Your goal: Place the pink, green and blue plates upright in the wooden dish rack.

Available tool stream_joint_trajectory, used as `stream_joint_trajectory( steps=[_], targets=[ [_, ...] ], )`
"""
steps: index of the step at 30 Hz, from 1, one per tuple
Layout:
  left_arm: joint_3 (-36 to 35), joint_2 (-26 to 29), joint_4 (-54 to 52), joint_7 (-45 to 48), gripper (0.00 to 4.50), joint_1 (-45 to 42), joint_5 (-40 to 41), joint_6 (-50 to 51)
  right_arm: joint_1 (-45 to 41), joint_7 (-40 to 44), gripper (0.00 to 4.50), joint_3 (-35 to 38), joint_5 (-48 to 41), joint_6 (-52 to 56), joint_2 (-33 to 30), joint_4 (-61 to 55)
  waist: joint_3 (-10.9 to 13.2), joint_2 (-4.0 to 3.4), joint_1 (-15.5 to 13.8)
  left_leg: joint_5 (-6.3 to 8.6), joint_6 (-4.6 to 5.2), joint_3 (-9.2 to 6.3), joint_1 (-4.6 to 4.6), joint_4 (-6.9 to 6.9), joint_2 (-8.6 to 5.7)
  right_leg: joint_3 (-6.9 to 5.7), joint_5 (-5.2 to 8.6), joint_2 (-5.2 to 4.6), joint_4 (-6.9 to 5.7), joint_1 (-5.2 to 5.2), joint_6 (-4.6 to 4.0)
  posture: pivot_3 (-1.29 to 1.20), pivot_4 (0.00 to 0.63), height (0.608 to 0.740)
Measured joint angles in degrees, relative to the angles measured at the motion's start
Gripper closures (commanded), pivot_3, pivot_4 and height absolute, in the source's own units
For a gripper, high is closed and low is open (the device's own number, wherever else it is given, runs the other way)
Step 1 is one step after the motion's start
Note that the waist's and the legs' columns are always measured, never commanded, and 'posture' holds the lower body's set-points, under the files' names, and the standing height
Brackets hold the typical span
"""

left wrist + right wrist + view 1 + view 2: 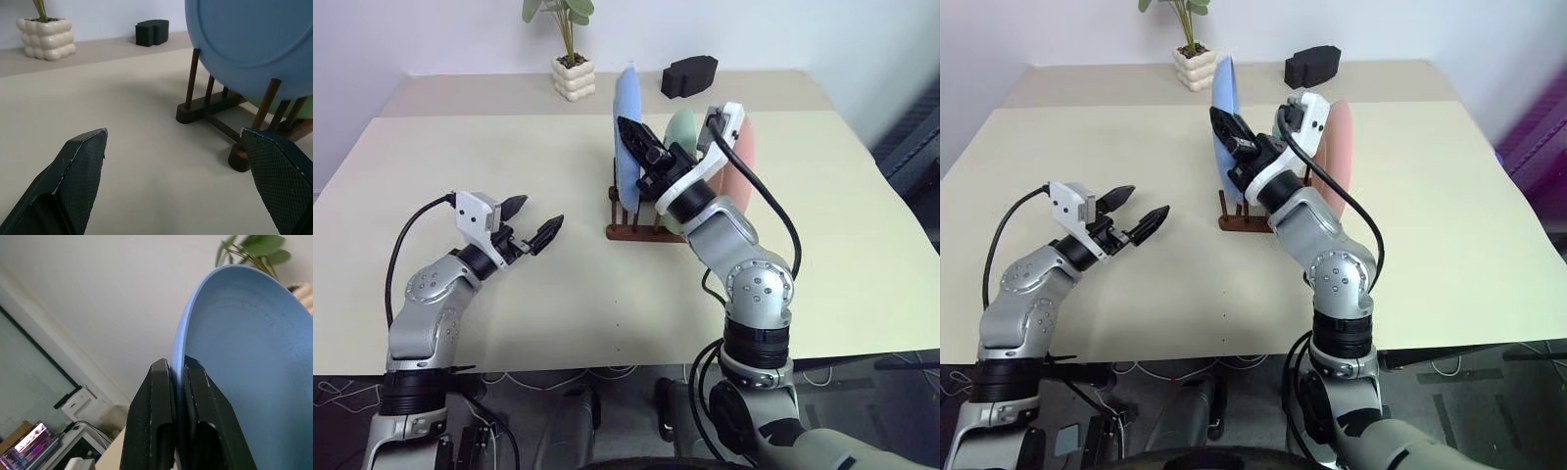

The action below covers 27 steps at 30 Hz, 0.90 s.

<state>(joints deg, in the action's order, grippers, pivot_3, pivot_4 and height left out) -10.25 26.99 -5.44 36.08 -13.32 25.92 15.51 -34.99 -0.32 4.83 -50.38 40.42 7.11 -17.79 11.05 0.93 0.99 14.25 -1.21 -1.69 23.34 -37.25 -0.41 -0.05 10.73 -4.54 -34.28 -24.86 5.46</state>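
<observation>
On the left side of the cream table [509, 323] my left gripper [530, 221] hovers just above the surface with its 2 black fingers [80, 169] spread wide and nothing between them; it points toward the wooden dish rack [631, 227], with bare tabletop between the two. At the back edge, left of the rack, I see a potted plant [572, 59] in a white bobbled pot, well apart from the work area. At the centre stands the rack, a dark 2-rail frame with upright pegs. The blue plate [626, 137] is held on edge over its leftmost slot, rising above the pegs; from the left wrist view its lower rim hangs between pegs. My right gripper [628, 132] is clenched on that plate's rim, 1 finger on each face, as the right wrist view shows. My right forearm crosses in front of the rack's near right end and hides part of the plates behind it. The green plate [683, 127] stands upright just right of the blue one, mostly covered by the wrist. The pink plate [746, 157] stands upright at the right end, its lower half hidden by the arm, so I cannot tell its slot. A black block [689, 74] lies at the far edge behind the rack, clear of everything.
</observation>
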Motion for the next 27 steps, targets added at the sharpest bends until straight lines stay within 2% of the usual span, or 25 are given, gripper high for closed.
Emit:
stream_joint_trajectory(
  steps=[6,9,15,21,27],
  targets=[
    [0.0,-0.2,0.0,0.0,0.02,0.0,-0.2,0.0,0.0,-0.8,4.5,0.0,-0.6,0.5,0.0,0.1,0.0,0.0,0.0,0.0,0.0,0.0,0.0,0.0,0.01,0.0,0.0,0.01,0.0,0.0,0.0,0.0,0.15,0.737],
    [0.1,-0.3,0.0,0.0,0.0,0.0,-0.3,0.0,0.0,-1.2,3.54,0.1,-0.7,0.5,0.0,0.3,0.0,0.0,0.0,0.0,0.0,0.0,0.0,0.0,0.01,0.0,0.0,0.01,0.0,0.0,0.0,0.0,0.15,0.737],
    [0.1,-0.4,0.0,0.0,0.0,0.0,-0.4,0.0,0.0,-1.5,0.65,0.1,-1.1,0.6,-0.1,0.6,0.0,0.0,0.0,0.0,0.0,0.0,0.0,0.01,0.01,0.0,0.01,0.01,0.01,0.0,0.0,0.0,0.15,0.737],
    [0.1,-0.6,-0.1,0.0,0.0,0.0,-0.3,0.0,0.0,-0.7,0.65,-0.4,-0.1,0.3,-1.1,0.6,0.0,0.0,0.0,0.0,0.0,0.0,0.0,0.01,0.02,0.0,0.01,0.01,0.02,0.0,-0.01,0.0,0.15,0.737],
    [0.1,-0.6,-1.4,1.4,0.0,1.1,0.3,1.0,-0.5,2.9,0.65,-3.8,4.8,-1.0,-5.5,0.2,0.0,-0.01,0.1,0.0,0.0,0.01,0.0,0.02,0.02,0.0,0.02,0.01,0.02,-0.01,-0.02,0.0,0.15,0.737]
  ],
)
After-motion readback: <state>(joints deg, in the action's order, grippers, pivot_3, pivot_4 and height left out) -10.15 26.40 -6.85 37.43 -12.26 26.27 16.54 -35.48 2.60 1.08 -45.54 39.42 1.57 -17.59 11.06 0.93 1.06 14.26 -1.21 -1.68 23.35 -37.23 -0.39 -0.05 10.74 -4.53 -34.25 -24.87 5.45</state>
